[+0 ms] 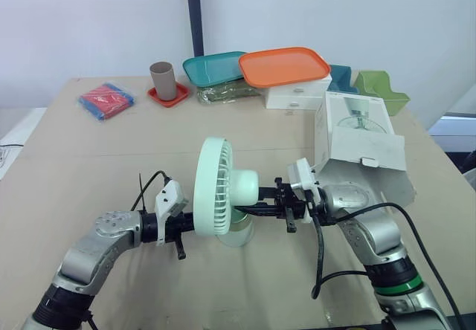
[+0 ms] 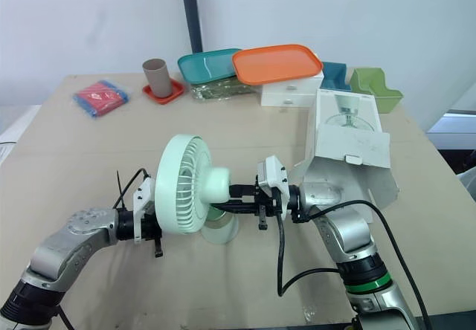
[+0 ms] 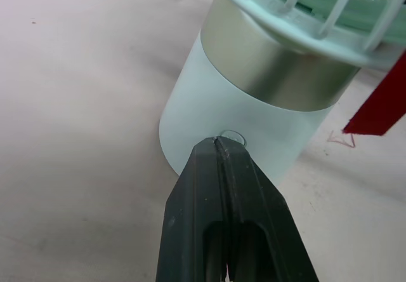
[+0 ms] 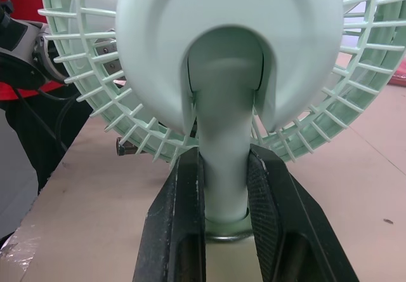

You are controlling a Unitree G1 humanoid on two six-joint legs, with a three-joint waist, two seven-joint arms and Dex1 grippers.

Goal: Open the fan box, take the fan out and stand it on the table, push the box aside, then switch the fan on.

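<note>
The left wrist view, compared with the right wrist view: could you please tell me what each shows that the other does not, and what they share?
Left wrist view: the left gripper, shut, its tip at a small round button on the pale base, below a silver band. Right wrist view: the right gripper clamped on the neck of the fan, behind its round rear housing. Both: the grille and the table.

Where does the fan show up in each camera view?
Left eye view: fan upright at centre.
Right eye view: left of centre.
Left wrist view: its base, just ahead of the shut left gripper.
Right wrist view: grille and stem, stem clamped by the right gripper.
Shared landmark: the pale green grille.
</note>
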